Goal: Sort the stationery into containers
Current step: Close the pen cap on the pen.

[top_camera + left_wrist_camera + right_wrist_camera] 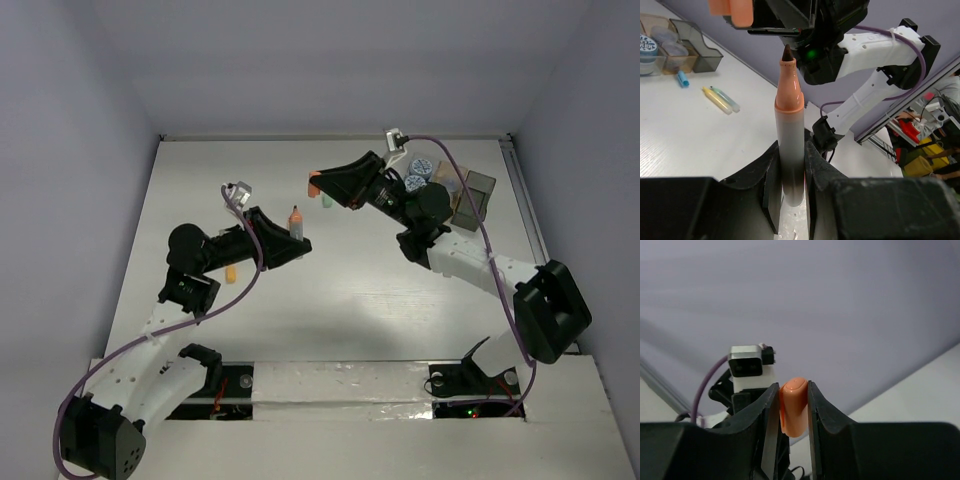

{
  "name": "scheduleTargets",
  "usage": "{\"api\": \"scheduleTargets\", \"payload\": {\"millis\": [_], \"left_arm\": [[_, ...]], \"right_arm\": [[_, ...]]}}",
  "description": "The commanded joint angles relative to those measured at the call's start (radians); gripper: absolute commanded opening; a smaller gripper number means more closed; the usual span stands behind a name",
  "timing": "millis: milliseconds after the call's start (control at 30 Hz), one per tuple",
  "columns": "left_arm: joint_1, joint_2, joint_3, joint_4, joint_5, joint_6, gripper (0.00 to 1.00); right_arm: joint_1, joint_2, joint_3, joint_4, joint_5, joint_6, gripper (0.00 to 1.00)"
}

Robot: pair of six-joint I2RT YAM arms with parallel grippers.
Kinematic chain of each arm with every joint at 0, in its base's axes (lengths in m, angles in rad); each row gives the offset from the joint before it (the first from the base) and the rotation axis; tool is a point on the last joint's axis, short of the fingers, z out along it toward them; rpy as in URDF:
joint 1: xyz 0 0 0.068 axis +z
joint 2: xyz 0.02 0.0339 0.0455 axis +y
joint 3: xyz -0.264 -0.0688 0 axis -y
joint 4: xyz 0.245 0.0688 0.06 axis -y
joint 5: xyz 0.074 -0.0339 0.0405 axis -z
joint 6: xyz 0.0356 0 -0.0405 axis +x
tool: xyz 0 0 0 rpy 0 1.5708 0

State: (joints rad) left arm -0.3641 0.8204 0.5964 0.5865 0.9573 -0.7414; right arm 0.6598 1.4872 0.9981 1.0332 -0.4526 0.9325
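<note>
My left gripper [790,152] is shut on the grey barrel of an uncapped orange marker [789,107], which stands upright with its dark tip up. From above, the marker [295,218] rises out of the left gripper [291,241] near the table's middle. My right gripper [792,392] is shut on the marker's orange cap [793,410]. It hovers just up and right of the tip, with the cap [314,183] at the gripper's [322,186] nose. The amber container [654,30] sits beside patterned rolls [646,47], and the grey container [699,50] stands beside it.
A yellow marker [715,99], a pale green marker [727,100] and a small blue bit [683,78] lie on the table near the containers. A small orange piece [231,274] lies by the left arm. Two rolls [419,170] sit by the containers [472,198] at the back right.
</note>
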Motion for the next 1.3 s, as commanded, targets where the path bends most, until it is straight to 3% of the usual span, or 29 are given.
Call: {"api": "scheduleTargets", "payload": {"millis": [0,533,1267], "left_arm": [[0.005,-0.017,0.006,0.121,0.040,-0.036,0.00],[0.005,0.031,-0.023,0.242,0.061,-0.127,0.00],[0.005,0.026,0.003,0.171,0.044,-0.065,0.00]], "right_arm": [[0.004,-0.018,0.011,0.211,0.017,0.071,0.04],[0.073,0.105,0.105,0.324,-0.057,0.169,0.06],[0.092,0.143,0.090,0.395,-0.093,0.238,0.07]]}}
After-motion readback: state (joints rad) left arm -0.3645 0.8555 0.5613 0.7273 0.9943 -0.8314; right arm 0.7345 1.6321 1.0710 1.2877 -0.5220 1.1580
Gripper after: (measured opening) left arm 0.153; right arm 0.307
